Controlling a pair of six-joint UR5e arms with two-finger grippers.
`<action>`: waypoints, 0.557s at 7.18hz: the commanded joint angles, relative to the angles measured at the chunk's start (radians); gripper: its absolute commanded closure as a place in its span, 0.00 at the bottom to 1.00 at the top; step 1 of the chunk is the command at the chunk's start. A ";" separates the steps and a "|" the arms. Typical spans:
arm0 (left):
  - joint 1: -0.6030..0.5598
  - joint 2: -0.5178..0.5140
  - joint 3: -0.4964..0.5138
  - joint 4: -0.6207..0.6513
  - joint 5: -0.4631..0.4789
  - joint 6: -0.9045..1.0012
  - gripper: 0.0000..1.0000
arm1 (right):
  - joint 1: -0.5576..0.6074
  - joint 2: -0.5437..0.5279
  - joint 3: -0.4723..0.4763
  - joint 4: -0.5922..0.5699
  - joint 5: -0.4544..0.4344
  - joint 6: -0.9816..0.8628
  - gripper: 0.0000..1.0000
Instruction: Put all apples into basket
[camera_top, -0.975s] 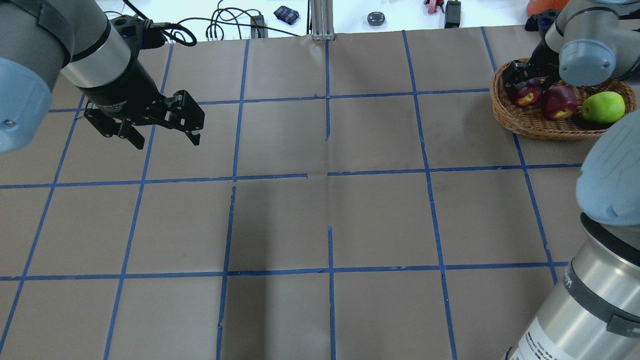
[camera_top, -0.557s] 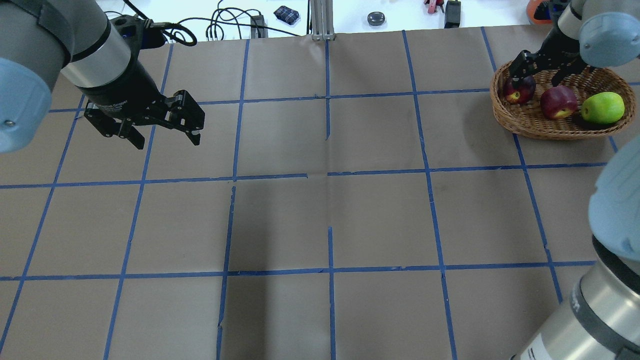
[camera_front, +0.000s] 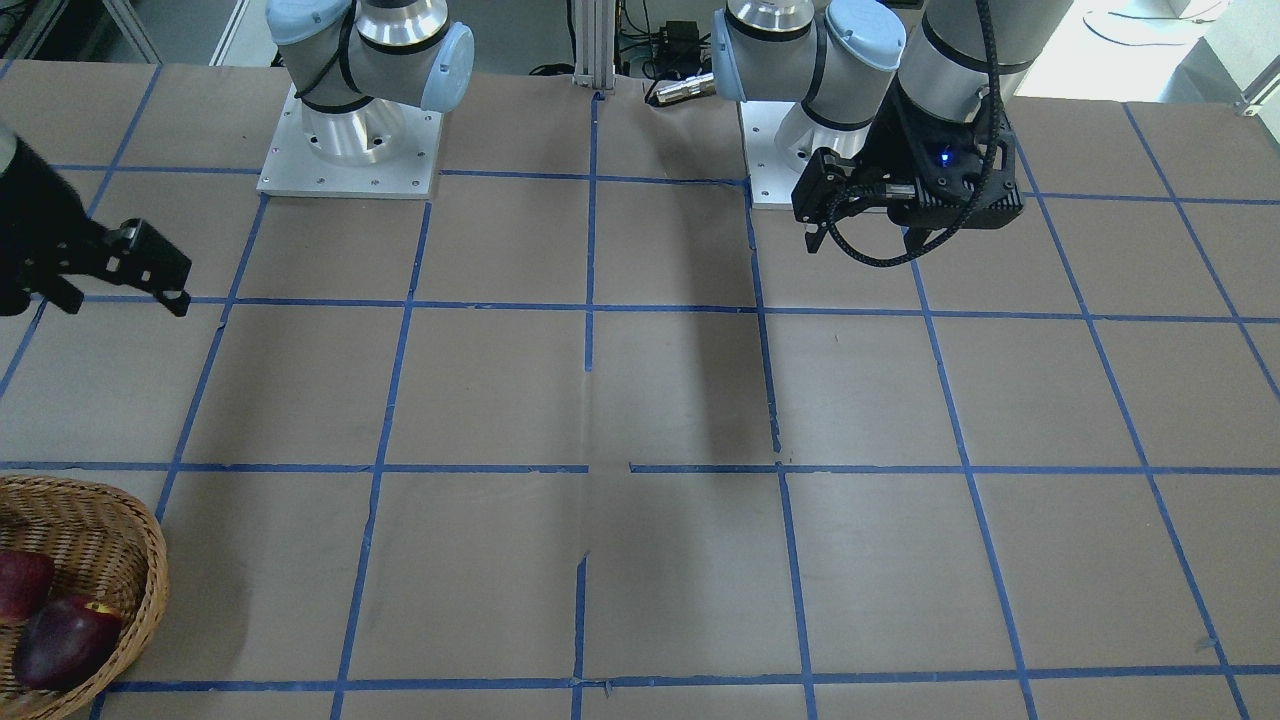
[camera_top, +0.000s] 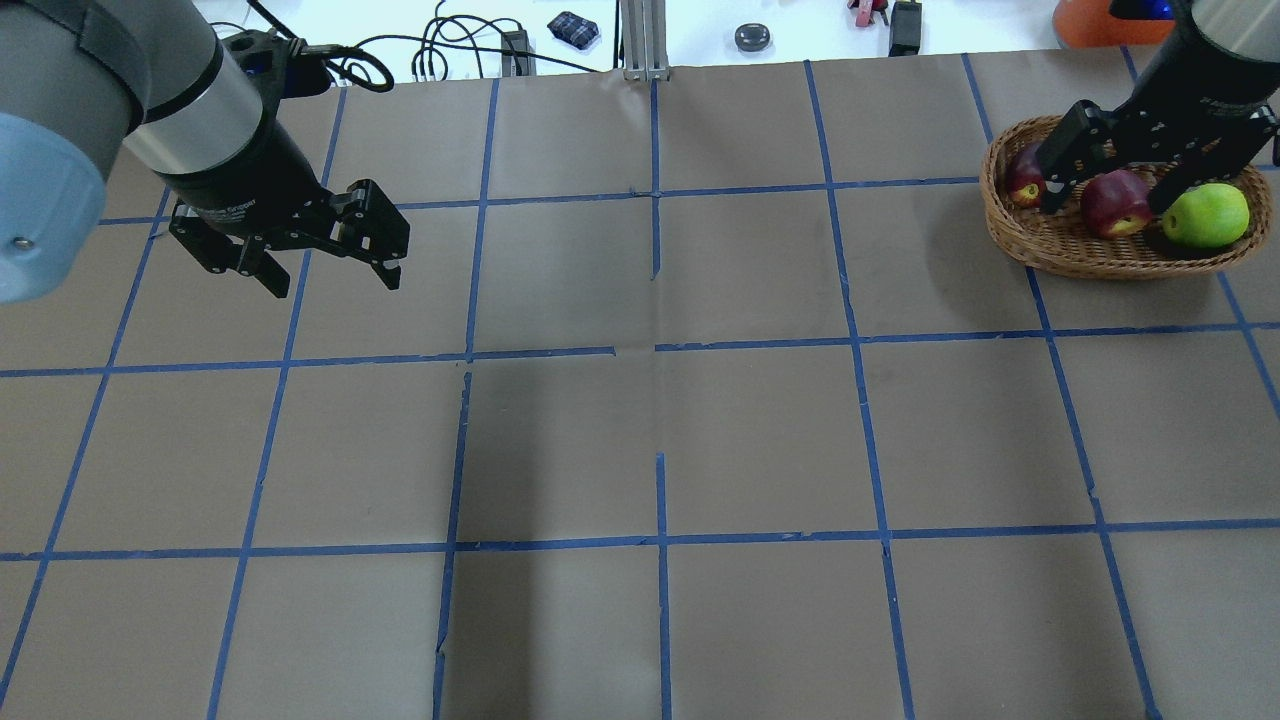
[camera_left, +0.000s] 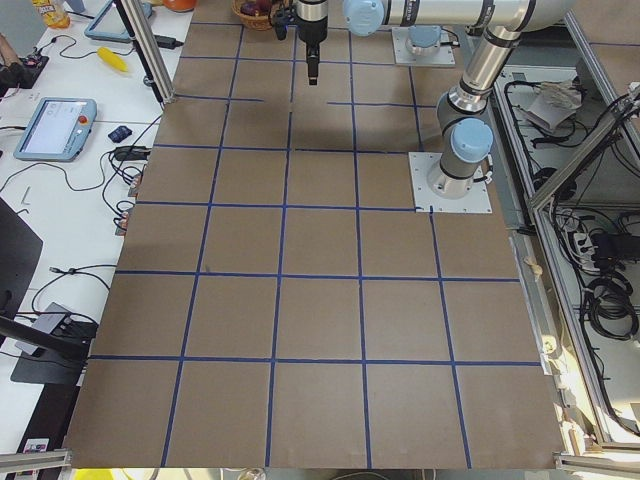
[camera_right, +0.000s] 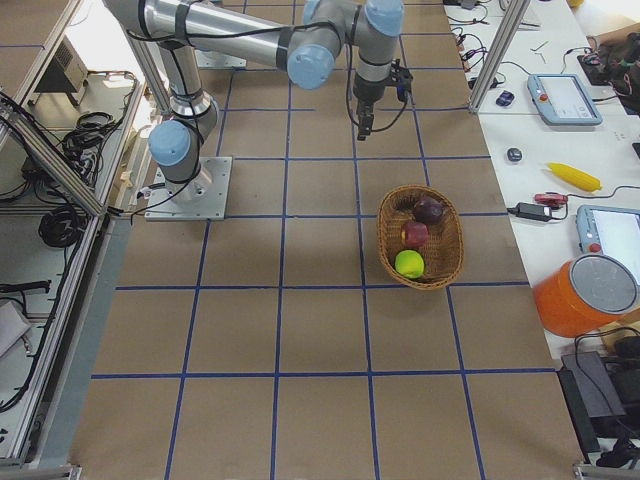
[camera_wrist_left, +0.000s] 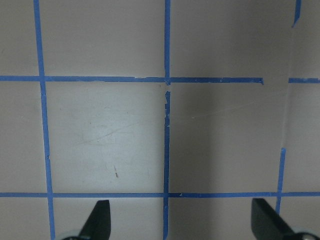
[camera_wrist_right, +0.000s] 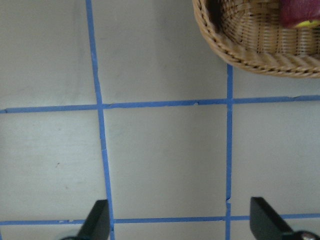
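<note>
The wicker basket (camera_top: 1100, 262) sits at the table's far right and holds a dark red apple (camera_top: 1022, 180), a red apple (camera_top: 1118, 203) and a green apple (camera_top: 1207, 215). My right gripper (camera_top: 1105, 200) hangs open and empty, raised well above the table beside the basket. Its wrist view shows the basket's rim (camera_wrist_right: 260, 57) and a red apple (camera_wrist_right: 300, 12) at the top right, with bare paper between the pads. In the front view the right gripper (camera_front: 125, 303) is above the basket (camera_front: 150, 560). My left gripper (camera_top: 335, 285) is open and empty over the far left.
Brown paper with a blue tape grid (camera_top: 660, 345) covers the table. Cables (camera_top: 450, 50) and small items lie beyond the far edge, and an orange object (camera_top: 1085, 25) stands behind the basket. The left wrist view shows only paper and tape (camera_wrist_left: 166, 125).
My right gripper rose from the basket, still open, and the right arm drew back out of the foreground. The left arm has not moved.
</note>
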 joint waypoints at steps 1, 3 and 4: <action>0.000 0.000 0.001 0.000 0.000 0.000 0.00 | 0.151 -0.084 0.037 0.045 -0.003 0.132 0.00; 0.000 0.000 0.001 0.000 0.000 0.000 0.00 | 0.229 -0.090 0.037 0.048 0.000 0.234 0.00; 0.000 0.000 0.000 0.000 0.000 0.000 0.00 | 0.233 -0.091 0.036 0.063 0.000 0.236 0.00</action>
